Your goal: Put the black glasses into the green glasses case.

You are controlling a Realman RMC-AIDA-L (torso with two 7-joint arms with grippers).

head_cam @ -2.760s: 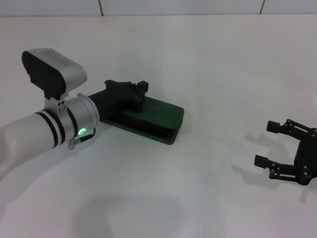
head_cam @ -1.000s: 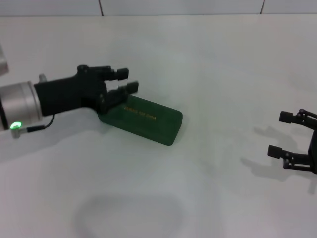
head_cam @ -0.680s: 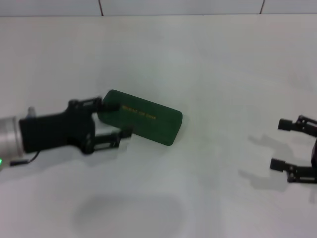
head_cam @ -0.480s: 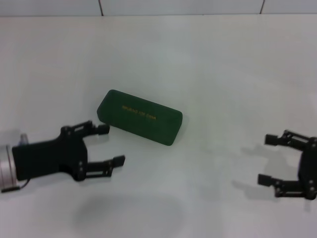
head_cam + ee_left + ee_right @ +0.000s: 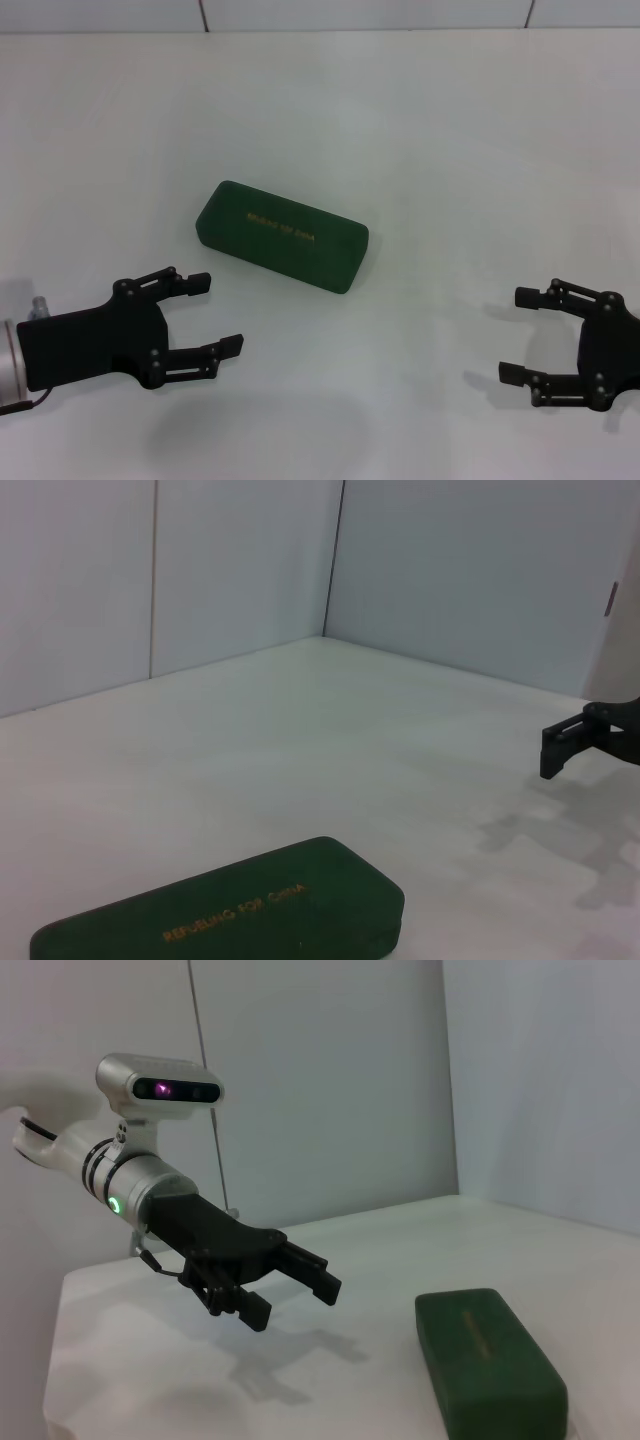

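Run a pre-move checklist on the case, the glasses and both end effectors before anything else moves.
1. Green glasses case lid shut: ok, closed flat on the table, gold lettering up.
2. Black glasses inside the case: cannot tell; none visible in any view.
3. Left end effector empty: ok, fingers open, holding nothing.
4. Left end effector off the case: ok, it sits nearer the robot with bare table between.
5. Right end effector empty: ok, open, far to the case's right.
6. Case undisturbed: ok, nothing touches it.
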